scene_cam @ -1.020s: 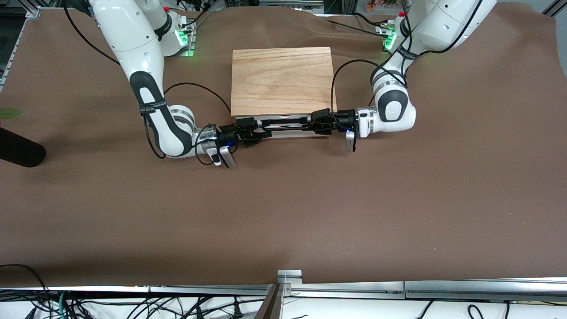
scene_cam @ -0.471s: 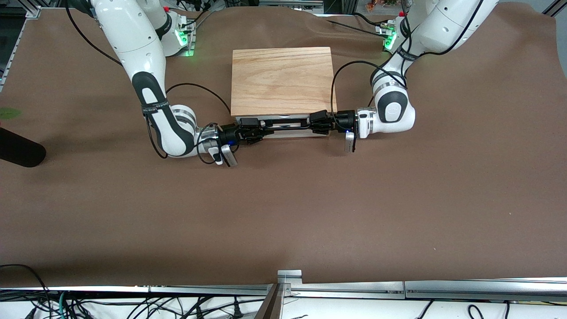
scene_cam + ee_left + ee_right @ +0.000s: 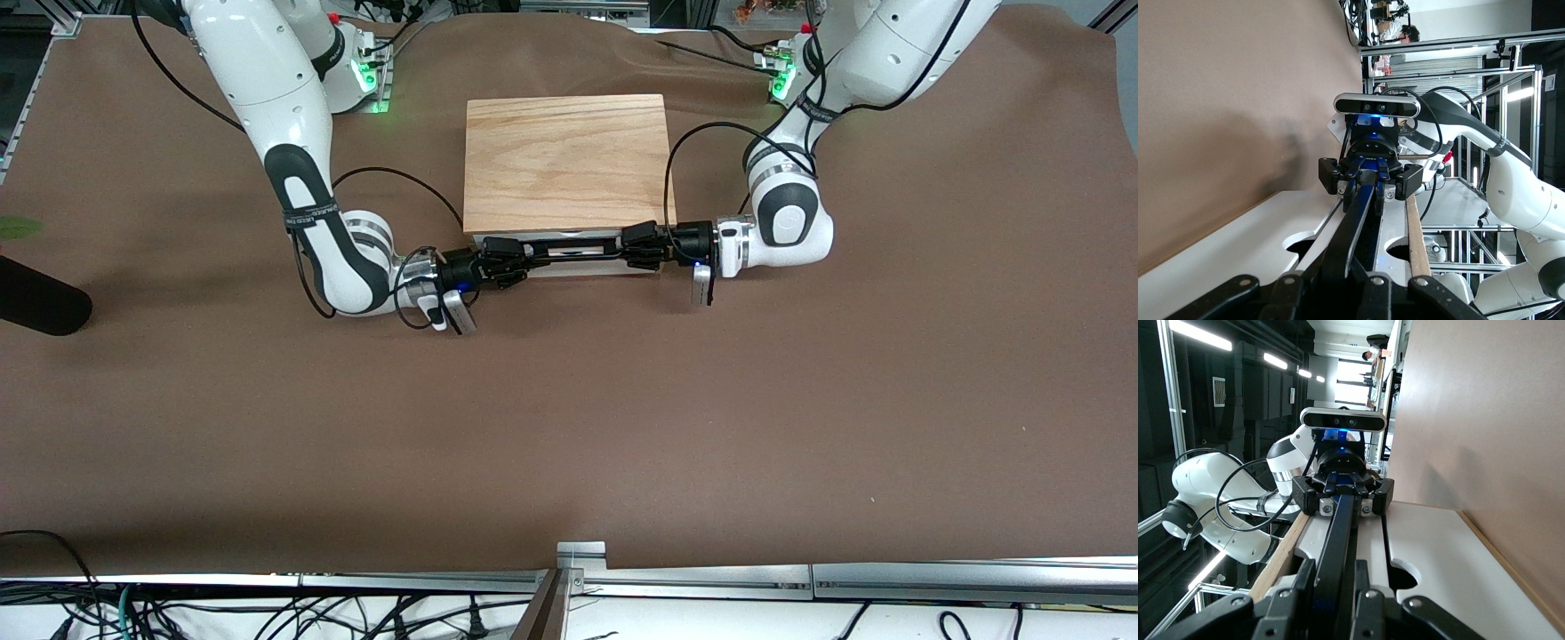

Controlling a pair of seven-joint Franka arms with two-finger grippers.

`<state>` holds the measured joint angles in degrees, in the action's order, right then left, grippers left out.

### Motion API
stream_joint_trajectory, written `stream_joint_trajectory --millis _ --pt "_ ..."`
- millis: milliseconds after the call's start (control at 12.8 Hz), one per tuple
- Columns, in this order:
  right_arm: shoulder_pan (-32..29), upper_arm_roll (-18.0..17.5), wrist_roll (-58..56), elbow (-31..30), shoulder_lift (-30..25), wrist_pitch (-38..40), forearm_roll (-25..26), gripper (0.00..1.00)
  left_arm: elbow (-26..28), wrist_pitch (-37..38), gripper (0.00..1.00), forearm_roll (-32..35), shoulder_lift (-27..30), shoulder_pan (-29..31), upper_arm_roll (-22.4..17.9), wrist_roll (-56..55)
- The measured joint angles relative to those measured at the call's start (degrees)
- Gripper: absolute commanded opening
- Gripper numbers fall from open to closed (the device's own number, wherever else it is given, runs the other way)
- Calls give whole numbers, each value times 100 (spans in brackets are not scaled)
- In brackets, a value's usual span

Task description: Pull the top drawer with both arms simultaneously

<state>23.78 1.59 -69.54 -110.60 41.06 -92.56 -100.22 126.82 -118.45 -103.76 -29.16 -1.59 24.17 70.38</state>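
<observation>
The top drawer point(image 3: 578, 240) shows only a strip of white front under the box's top; none of its wood floor shows. A black bar runs across the front. My right gripper point(image 3: 520, 260) is closing on the bar's end toward the right arm. My left gripper point(image 3: 627, 249) is shut on the other end. In the left wrist view my left gripper point(image 3: 1341, 270) clamps the bar point(image 3: 1358, 213), with the drawer front point(image 3: 1395, 220) beside it. In the right wrist view my right gripper point(image 3: 1334, 577) is closing on the bar in front of the drawer.
The box's wood-grain top point(image 3: 567, 160) lies above the drawer. A second white panel point(image 3: 587, 268) sits under the drawer front. A black cylinder point(image 3: 36, 307) lies at the table edge toward the right arm's end. Brown cloth point(image 3: 569, 427) covers the table.
The right gripper and its end of the bar have shifted slightly toward the box. The left arm has hardly moved.
</observation>
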Motion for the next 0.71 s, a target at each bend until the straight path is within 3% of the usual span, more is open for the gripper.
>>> stream_joint_trajectory --millis 706 --pt "-5 0 36 -5 0 30 -5 12 -3 3 0 0 -3 0 -1 5"
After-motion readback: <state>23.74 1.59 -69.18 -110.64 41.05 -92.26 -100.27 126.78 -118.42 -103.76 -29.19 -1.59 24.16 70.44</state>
